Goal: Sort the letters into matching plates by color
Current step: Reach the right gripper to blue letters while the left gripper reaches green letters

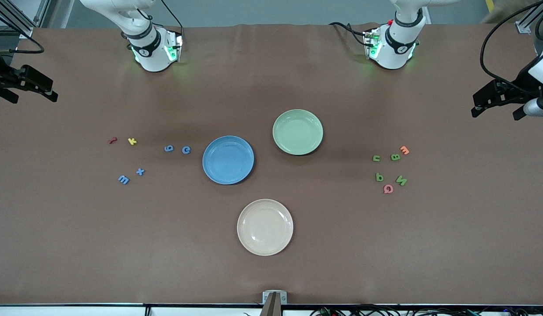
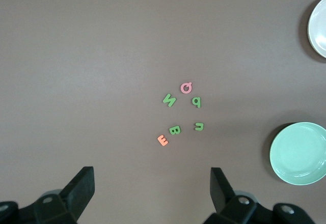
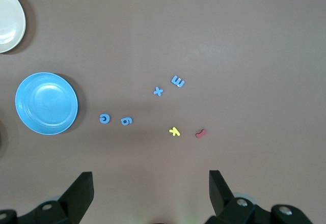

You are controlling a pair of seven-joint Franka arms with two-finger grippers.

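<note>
Four blue letters [image 1: 168, 148] lie toward the right arm's end of the table, beside the blue plate [image 1: 228, 159]; they also show in the right wrist view [image 3: 126, 120]. Four green letters [image 1: 379, 177] lie toward the left arm's end, apart from the pale green plate [image 1: 298, 131], and show in the left wrist view [image 2: 174, 130]. Both plates hold nothing. My left gripper [image 2: 151, 172] is open and empty, high over bare table beside the green letters. My right gripper [image 3: 150, 175] is open and empty, high over bare table beside the blue letters.
A cream plate [image 1: 265, 227] sits nearer the front camera than the other plates. An orange letter [image 1: 404, 150] and a pink letter [image 1: 387, 188] lie among the green ones. A yellow letter [image 1: 132, 141] and a red letter [image 1: 112, 140] lie by the blue ones.
</note>
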